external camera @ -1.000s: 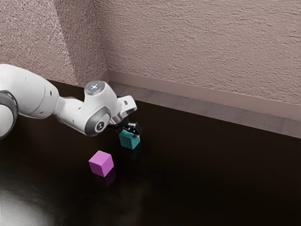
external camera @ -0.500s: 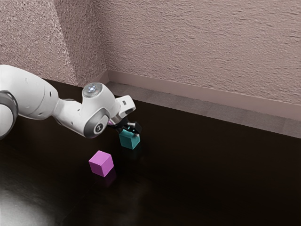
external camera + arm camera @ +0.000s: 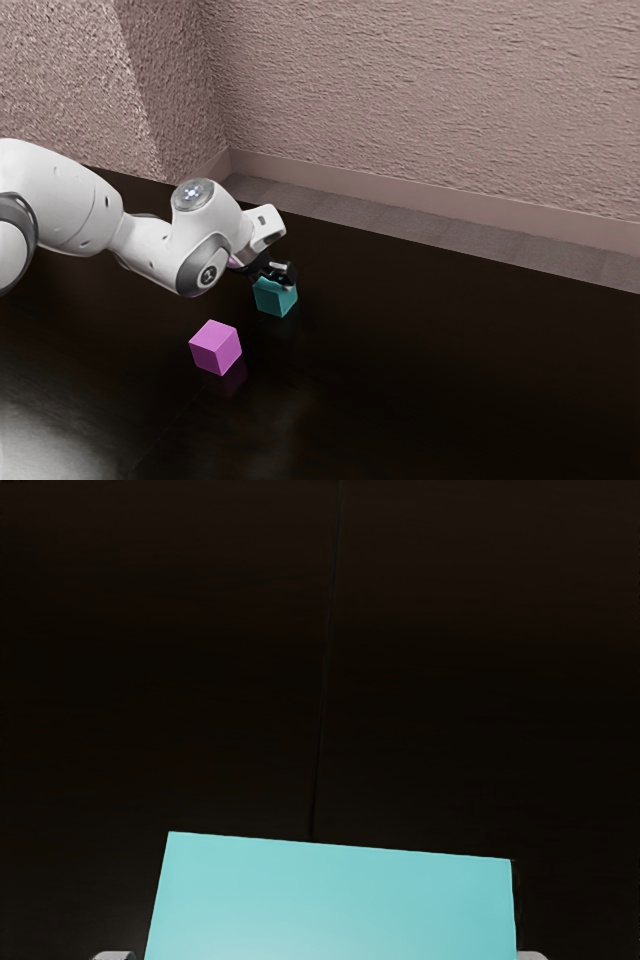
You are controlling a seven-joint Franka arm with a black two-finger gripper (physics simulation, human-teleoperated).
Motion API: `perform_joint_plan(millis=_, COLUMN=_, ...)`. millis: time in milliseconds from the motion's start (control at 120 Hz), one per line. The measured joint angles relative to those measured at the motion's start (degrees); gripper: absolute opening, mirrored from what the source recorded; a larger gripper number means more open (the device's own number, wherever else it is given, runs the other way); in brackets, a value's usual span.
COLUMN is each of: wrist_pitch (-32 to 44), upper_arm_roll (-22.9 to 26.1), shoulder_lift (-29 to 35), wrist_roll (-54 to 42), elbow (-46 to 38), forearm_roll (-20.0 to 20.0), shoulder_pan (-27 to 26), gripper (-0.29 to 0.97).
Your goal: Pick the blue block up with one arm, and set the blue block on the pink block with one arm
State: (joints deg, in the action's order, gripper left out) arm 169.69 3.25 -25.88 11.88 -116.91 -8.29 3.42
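Open around the blue block (image 3: 273, 300), the end effector (image 3: 274, 279) is drifting slightly toward the exterior view's left since a second ago. The block is sitting low at the table (image 3: 450, 380), apart from the pink block (image 3: 215, 346), so the lift hasn't started yet.

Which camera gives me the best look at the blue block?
The exterior view: the whole blue block sits on the dark table beneath the gripper. The wrist view catches its top face close up, cropped.
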Motion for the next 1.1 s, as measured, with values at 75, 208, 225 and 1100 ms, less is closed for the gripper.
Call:
perform_joint_plan(millis=75, wrist_pitch=0.06, upper_arm_roll=0.0, shoulder_lift=0.0, wrist_roll=0.02, elbow=0.0, forearm_roll=0.02, shoulder_pan=-0.03, gripper=0.42)
perform_joint_plan(millis=208, wrist_pitch=0.15, upper_arm_roll=0.0, shoulder_lift=0.0, wrist_roll=0.07, elbow=0.0, forearm_roll=0.05, shoulder_pan=-0.08, gripper=0.4)
perform_joint_plan(millis=225, wrist_pitch=0.15, upper_arm_roll=0.0, shoulder_lift=0.0, wrist_roll=0.07, elbow=0.0, forearm_roll=0.05, shoulder_pan=-0.08, gripper=0.4)
perform_joint_plan(millis=1100, wrist_pitch=-3.14, upper_arm_roll=0.42, shoulder_lift=20.31, wrist_roll=0.29, elbow=-16.2, forearm_roll=-0.14, shoulder_pan=-0.17, gripper=0.28)
